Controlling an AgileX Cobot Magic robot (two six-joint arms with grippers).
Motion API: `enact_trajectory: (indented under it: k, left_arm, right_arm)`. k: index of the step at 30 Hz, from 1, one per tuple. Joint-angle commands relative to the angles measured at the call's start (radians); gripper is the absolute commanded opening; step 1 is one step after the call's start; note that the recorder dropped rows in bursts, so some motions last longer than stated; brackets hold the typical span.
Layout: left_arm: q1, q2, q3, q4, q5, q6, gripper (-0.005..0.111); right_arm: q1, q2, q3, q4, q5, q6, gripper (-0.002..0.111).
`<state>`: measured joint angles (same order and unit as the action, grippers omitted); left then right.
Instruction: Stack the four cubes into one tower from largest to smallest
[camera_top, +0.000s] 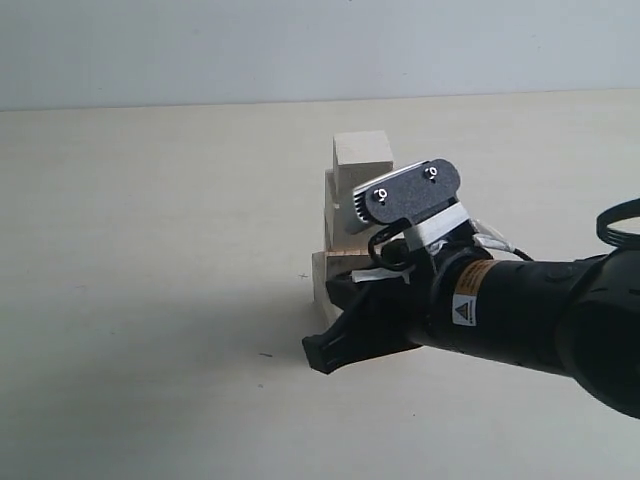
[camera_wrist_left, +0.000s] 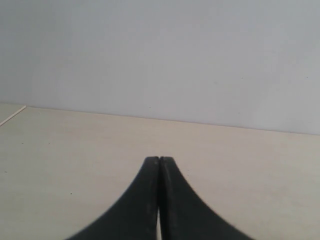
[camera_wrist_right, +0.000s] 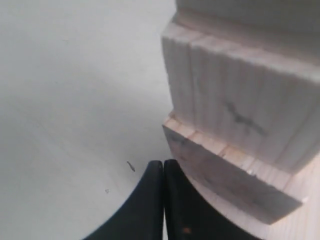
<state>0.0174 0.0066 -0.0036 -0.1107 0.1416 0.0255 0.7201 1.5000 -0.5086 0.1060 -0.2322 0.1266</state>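
Note:
The tower (camera_top: 345, 215) of wooden cubes stands mid-table as a stepped column. A pale small cube (camera_top: 362, 152) is on top and a wider cube (camera_top: 328, 278) is at the bottom, while my right arm hides much of the tower's right side. Up close, the right wrist view shows a speckled lower cube (camera_wrist_right: 225, 172) with a narrower cube (camera_wrist_right: 235, 100) on it. My right gripper (camera_top: 318, 357) (camera_wrist_right: 163, 162) is shut and empty, its tips low beside the tower's front corner. My left gripper (camera_wrist_left: 159, 158) is shut on nothing over bare table and is out of the exterior view.
The pale tabletop (camera_top: 150, 300) stretches left and in front of the tower, bare but for small dark marks (camera_top: 265, 354). A light wall (camera_top: 300, 45) runs behind its far edge. My right arm's black body (camera_top: 530, 310) fills the lower right.

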Motion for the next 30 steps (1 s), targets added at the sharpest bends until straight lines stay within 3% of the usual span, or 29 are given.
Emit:
enact_trajectory:
  k: [1, 7, 16, 25, 27, 29, 30]
  left_arm:
    - [-0.007, -0.007, 0.004, -0.006, -0.001, -0.002, 0.0]
    - [-0.007, -0.007, 0.004, -0.006, -0.001, 0.0, 0.0]
    - [-0.007, -0.007, 0.004, -0.006, -0.001, -0.002, 0.0]
    - [-0.007, -0.007, 0.004, -0.006, -0.001, 0.0, 0.0]
    - [-0.007, -0.007, 0.004, -0.006, -0.001, 0.0, 0.0]
    - [-0.007, -0.007, 0.004, -0.006, -0.001, 0.0, 0.0]
    - [-0.007, -0.007, 0.004, -0.006, -0.001, 0.0, 0.0]
  right_arm:
    - [0.009, -0.007, 0.002, 0.0, 0.038, 0.008, 0.0]
    - [0.024, -0.089, 0.019, 0.0, 0.087, 0.01, 0.0]
    - [0.024, -0.4, 0.151, 0.045, 0.159, 0.063, 0.0]
    - [0.022, -0.587, 0.157, 0.05, 0.279, 0.063, 0.0]
    - [0.022, -0.595, 0.157, 0.052, 0.29, 0.078, 0.004]
    - [0.022, -0.595, 0.157, 0.052, 0.29, 0.085, 0.019]
    - [0.022, -0.595, 0.157, 0.052, 0.29, 0.092, 0.033]
